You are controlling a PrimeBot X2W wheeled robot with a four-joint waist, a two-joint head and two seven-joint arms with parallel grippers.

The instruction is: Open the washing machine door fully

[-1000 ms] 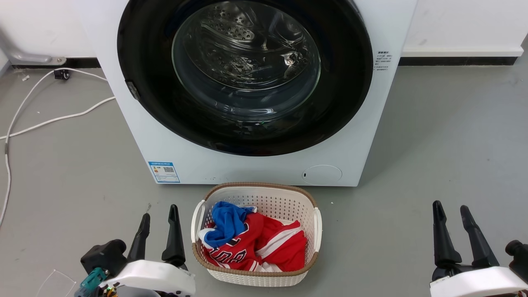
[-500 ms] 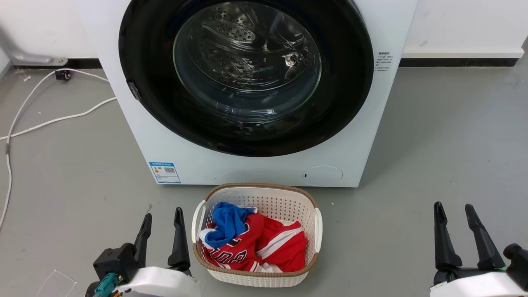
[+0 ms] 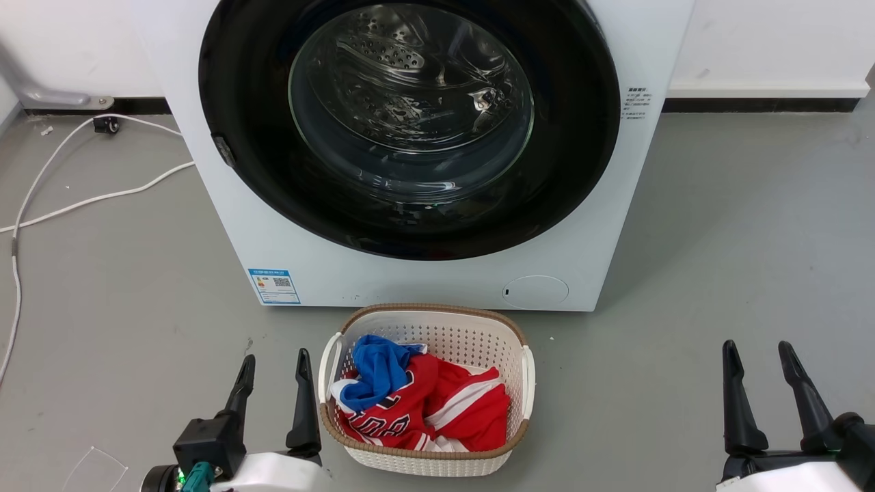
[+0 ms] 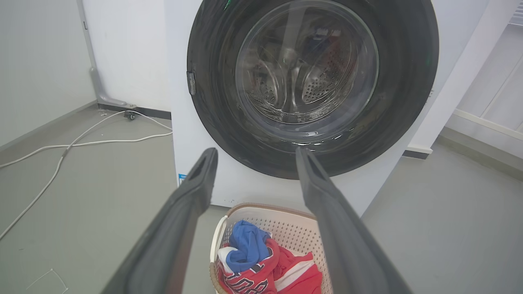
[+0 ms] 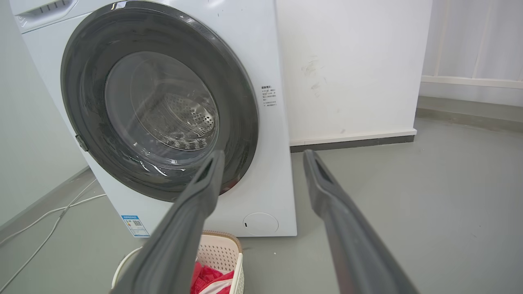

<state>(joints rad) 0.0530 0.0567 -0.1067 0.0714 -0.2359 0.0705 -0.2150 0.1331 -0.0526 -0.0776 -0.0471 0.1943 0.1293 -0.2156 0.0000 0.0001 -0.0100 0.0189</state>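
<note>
1. Head view, near field: L gripper (image 3: pixel 275 357) is sitting at lower left, fingers spread apart, gripping nothing. R gripper (image 3: pixel 757 345) is sitting at lower right, likewise released & empty. Both are well apart from the machine.
2. Between them: laundry basket (image 3: pixel 526 383) is standing just in front of the machine, carrying red & blue clothes (image 3: pixel 437 403). A low arm approach is risking contact w/ it.
3. Target: washing machine door (image 3: pixel 410 198) is sitting shut, flush w/ the white machine front (image 3: pixel 410 283), spanning nearly its full width. Opening is not yet begun.
4. Handling est.: door is likely behaving as a rigid, fairly heavy hinged panel, resisting until its catch lets go, then swinging freely. Glossy black ring (image 3: pixel 246 157) is offering little friction to flat pads. Glass bowl (image 3: pixel 410 102) is the fragile part; avoid loading it.
5. Grip pt: a small grey fitting (image 3: pixel 220 149) is showing on the rim's left edge; cannot tell if hinge or catch. If hinge, hook a finger behind the opposite (right) rim at mid-height & pull along the arc, not straight out.
6. Far field: white cable (image 3: pixel 89 199) is lying on the floor (image 3: pixel 718 225) left of the machine, away from the approach path.
</note>
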